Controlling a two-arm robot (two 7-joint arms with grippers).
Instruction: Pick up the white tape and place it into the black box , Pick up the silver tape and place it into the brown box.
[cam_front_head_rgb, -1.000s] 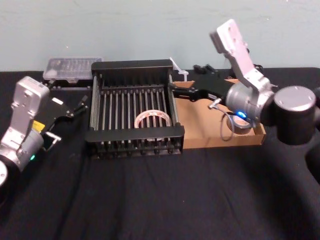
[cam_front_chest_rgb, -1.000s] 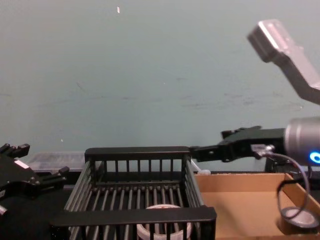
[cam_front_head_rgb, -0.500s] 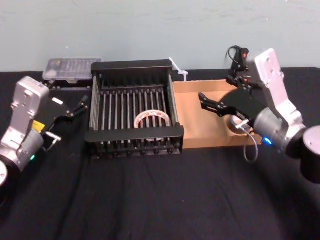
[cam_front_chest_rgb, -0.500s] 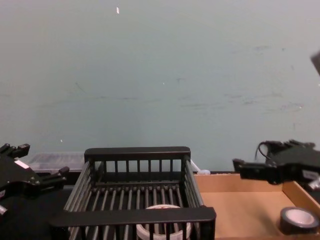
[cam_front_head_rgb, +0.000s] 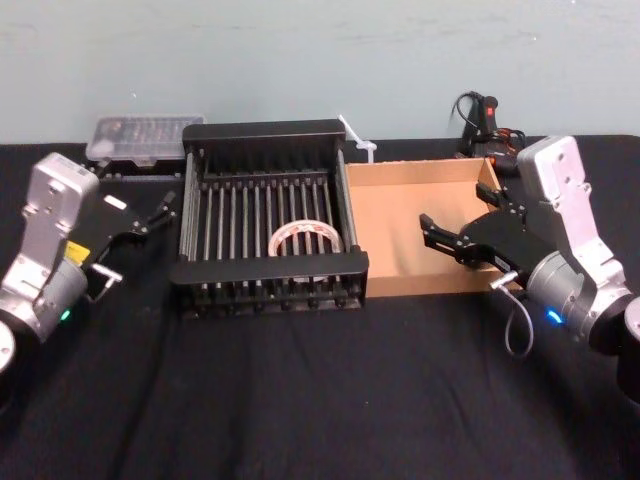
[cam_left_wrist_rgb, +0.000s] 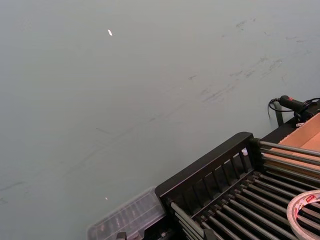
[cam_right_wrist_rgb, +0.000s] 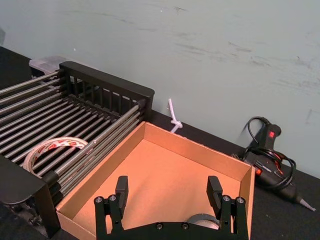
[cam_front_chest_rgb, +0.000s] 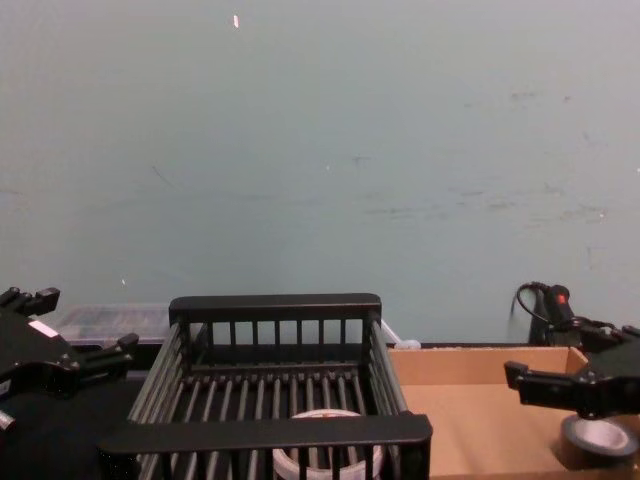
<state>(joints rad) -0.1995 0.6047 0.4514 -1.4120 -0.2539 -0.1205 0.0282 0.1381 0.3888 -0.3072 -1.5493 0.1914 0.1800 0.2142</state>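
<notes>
The right arm (cam_front_head_rgb: 575, 290) reaches in from the right edge of the bench, its silver wrist link angled up and back and a blue light glowing on the joint below it. The right gripper (cam_front_head_rgb: 432, 233) points toward the middle of the bench and is held low. Its two black fingers (cam_right_wrist_rgb: 121, 187) are spread wide apart, with nothing between them. The left arm (cam_front_head_rgb: 45, 260) sits near the left edge of the bench, showing a small green light. The left gripper (cam_front_head_rgb: 140, 240) faces inward, its fingers (cam_front_chest_rgb: 118, 346) also parted and holding nothing.
</notes>
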